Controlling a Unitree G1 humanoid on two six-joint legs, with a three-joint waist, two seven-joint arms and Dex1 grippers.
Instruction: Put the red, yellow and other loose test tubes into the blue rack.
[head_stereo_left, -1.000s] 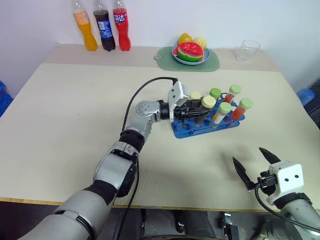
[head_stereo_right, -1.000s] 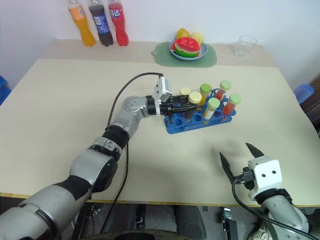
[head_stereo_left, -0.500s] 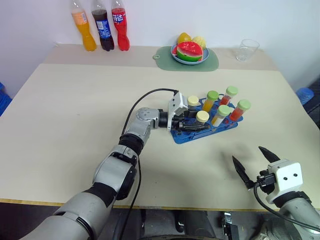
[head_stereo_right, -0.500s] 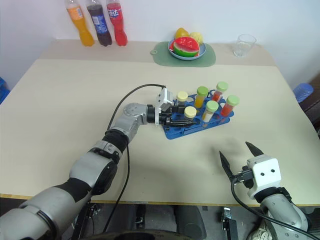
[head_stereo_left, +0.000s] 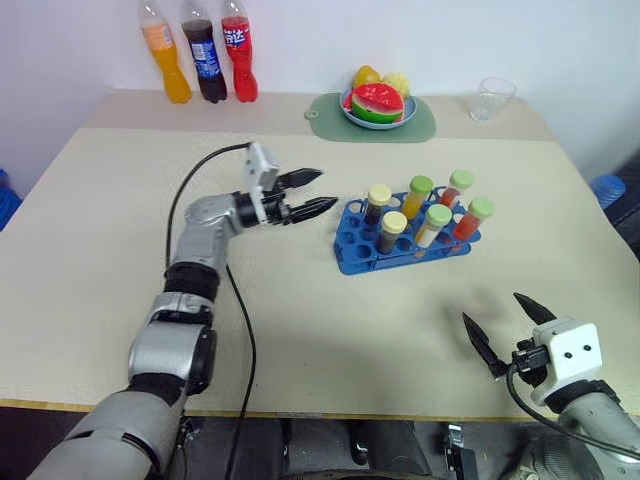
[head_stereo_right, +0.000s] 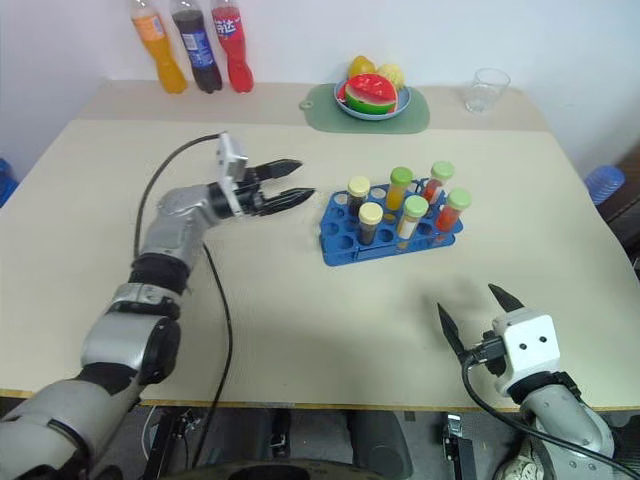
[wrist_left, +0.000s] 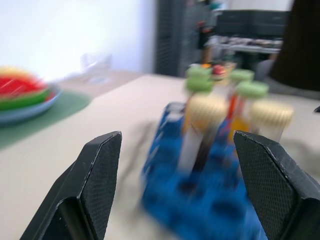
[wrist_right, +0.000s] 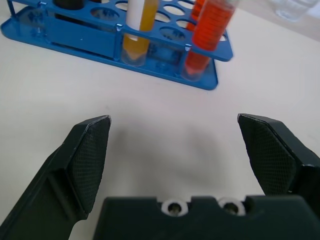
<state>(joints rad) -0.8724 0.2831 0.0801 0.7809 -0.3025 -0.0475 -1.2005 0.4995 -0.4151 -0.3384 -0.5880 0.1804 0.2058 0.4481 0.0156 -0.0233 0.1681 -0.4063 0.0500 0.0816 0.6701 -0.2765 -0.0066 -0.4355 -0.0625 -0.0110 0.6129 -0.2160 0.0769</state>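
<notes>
The rack (head_stereo_left: 400, 240) ahead of the left jaws looks like glossy blue plastic, its tubes (head_stereo_left: 435, 224) clear and shiny with matt caps (head_stereo_left: 393, 221). The table (head_stereo_left: 120, 200) is a smooth, matt, pale laminate. The fingers (wrist_right: 90, 160) of the right gripper (wrist_right: 183, 155) show a fine, rough, cross-hatched black surface. Beyond the rack, a clear glossy cup (head_stereo_left: 495, 99) and shiny plastic bottles (head_stereo_left: 206, 58) stand by a matt green mat (head_stereo_left: 330, 115).

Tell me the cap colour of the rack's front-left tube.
Pale yellow cap, clearest in the left eye view.
</notes>
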